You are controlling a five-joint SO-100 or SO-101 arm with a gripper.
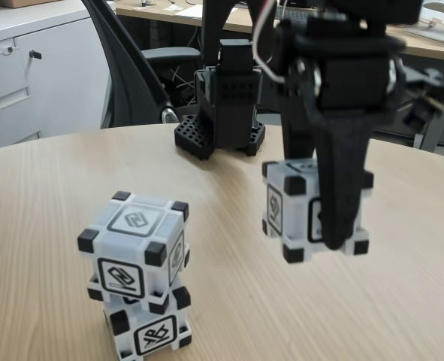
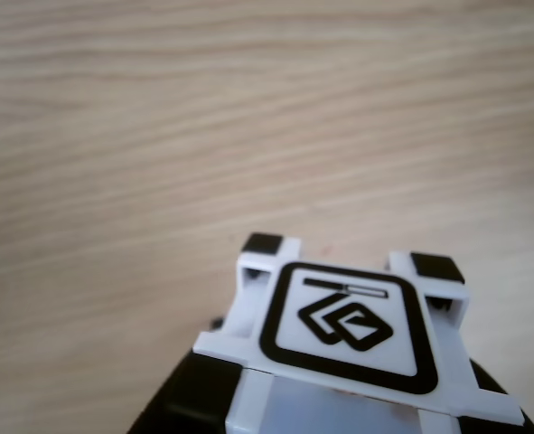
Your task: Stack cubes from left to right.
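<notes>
While your gripper (image 1: 340, 244) hangs above the wooden table (image 1: 297, 316), its black fingers (image 1: 342, 188) are clamped on the third cube (image 1: 293, 214) — it sits between them, lifted clear of the tabletop. Down and to the left of the fingers in the fixed view, well apart, two cubes stand stacked — the upper cube (image 1: 135, 252) skewed on the lower cube (image 1: 150, 331). Behind the fingers you see the black perforated base (image 1: 218, 131).

Lowest white plastic cube with black corners (image 1: 148, 331) cut by the fixed view's six o'clock edge, held white black-cornered cube (image 1: 300, 210) partly hidden behind the black gripper finger (image 1: 340, 188), its lower part cropped at six o'clock in the other view, blurred black arm body at twelve o'clock.
</notes>
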